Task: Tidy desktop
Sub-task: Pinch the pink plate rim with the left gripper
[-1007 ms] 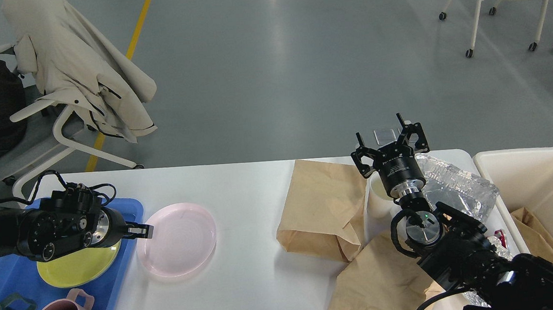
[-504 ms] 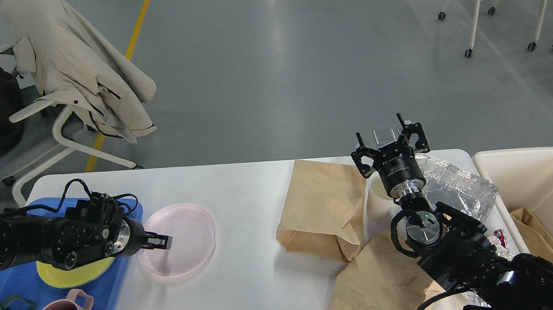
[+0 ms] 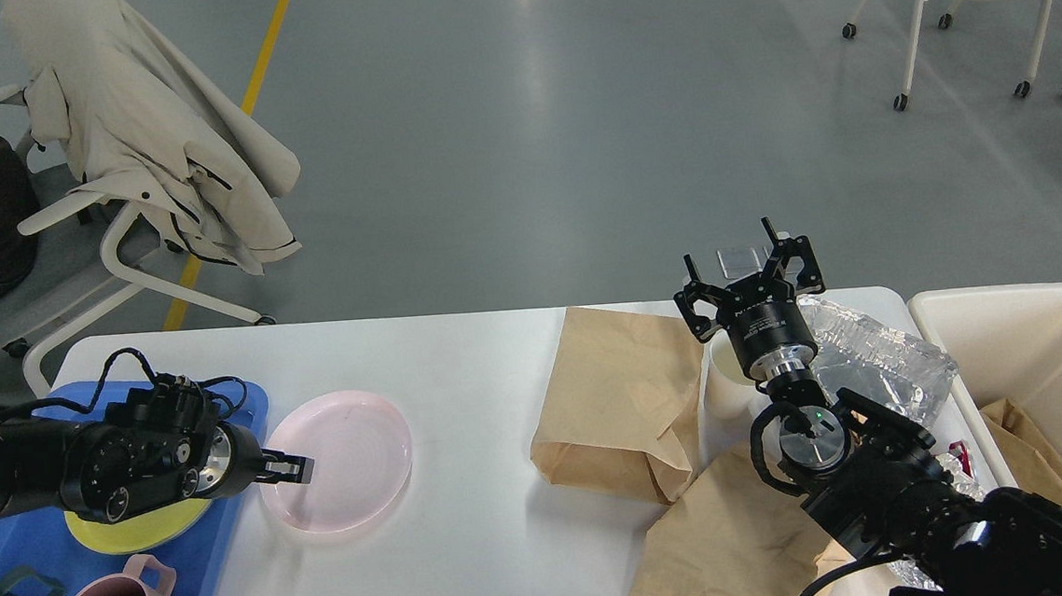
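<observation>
Head view shows the white matte surface filling the lower frame, its near edge cut off. Left hand pinches the translucent pink round plate's rim; right hand, upper right, spreads empty above crumpled brown paper bags.

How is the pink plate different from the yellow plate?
The pink plate lies on the white desktop; the yellow plate sits in the blue tray. The pink plate shows almost whole; the left gripper and its arm hide much of the yellow plate. Both are round.
</observation>
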### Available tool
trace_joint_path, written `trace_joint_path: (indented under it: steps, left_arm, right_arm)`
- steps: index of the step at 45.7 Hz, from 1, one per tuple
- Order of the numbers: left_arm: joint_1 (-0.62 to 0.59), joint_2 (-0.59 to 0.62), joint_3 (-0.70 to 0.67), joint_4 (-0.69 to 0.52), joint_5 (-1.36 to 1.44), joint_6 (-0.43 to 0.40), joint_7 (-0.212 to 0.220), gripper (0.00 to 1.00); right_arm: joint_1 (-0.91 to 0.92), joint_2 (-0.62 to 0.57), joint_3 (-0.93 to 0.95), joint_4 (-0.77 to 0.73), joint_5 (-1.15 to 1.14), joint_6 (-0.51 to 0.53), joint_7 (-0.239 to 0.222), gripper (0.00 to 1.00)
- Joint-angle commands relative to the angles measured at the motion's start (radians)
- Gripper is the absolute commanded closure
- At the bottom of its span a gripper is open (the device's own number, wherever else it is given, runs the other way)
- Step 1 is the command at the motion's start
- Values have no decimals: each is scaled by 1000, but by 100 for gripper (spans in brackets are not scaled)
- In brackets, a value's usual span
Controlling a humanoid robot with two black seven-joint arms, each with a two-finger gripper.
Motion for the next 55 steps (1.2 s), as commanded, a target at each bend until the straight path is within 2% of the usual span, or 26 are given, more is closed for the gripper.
trace_joint_path:
  steps: [1, 11, 26, 41, 55]
  left_arm:
    - [0, 17, 2, 0, 0, -1, -20, 39]
    - [2, 41, 0, 6, 0, -1, -32, 39]
    - [31, 29, -12, 6, -1, 29, -10, 40]
    - [37, -9, -15, 12, -5, 49, 31, 41]
    - [38, -23, -7, 14, -3, 49, 43, 47]
  right_arm:
    - [0, 0, -2, -1, 0, 0, 0, 0]
    - [0, 0, -2, -1, 0, 0, 0, 0]
    - [0, 0, 0, -1, -2, 0, 0, 0]
    - [0, 0, 0, -1, -2, 0, 0, 0]
    - [0, 0, 0, 0, -2, 0, 0, 0]
